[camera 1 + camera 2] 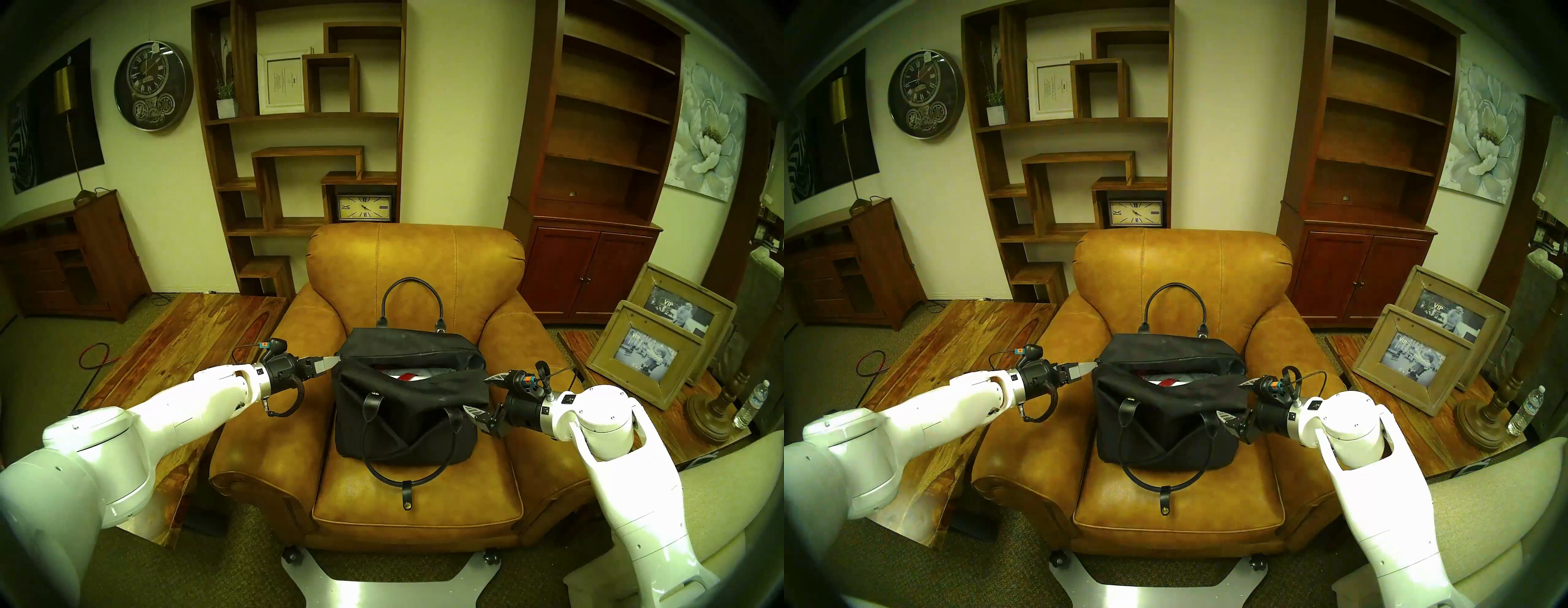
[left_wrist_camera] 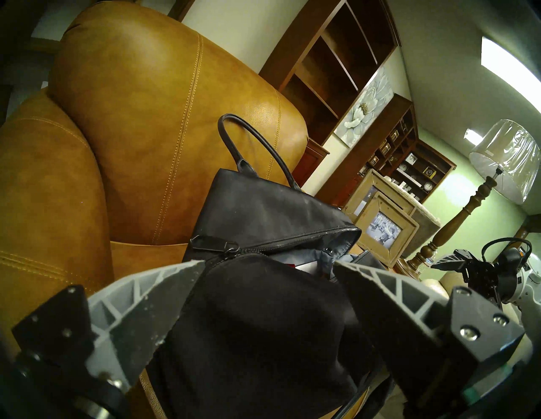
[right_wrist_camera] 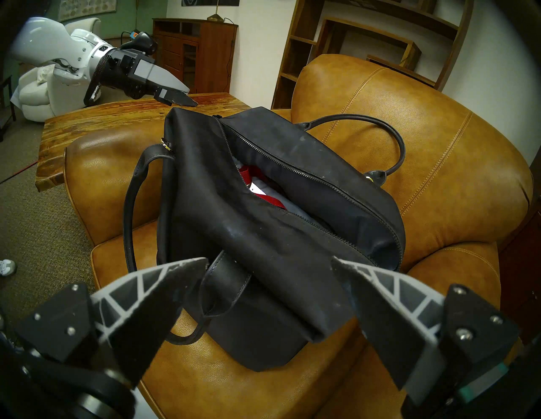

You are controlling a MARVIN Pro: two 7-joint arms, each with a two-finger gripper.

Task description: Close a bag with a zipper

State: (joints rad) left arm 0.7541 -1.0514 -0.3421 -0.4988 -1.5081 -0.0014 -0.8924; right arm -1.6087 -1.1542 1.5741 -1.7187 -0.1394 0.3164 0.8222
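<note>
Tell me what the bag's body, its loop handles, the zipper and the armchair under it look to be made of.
Bag: matte black woven fabric, likely canvas or nylon; it creases, slumps and shows pale scuffs.
Loop handles: smooth dark leather or imitation, with a faint sheen and stitched tabs.
Zipper: fine teeth that look like dull metal, though plastic cannot be ruled out.
Armchair: tan leather or faux leather, grained, glossy, with raised seams.

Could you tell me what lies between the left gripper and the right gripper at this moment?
The bag, unzipped on the armchair, sits between the left gripper and right gripper; the head views show it best.
</note>
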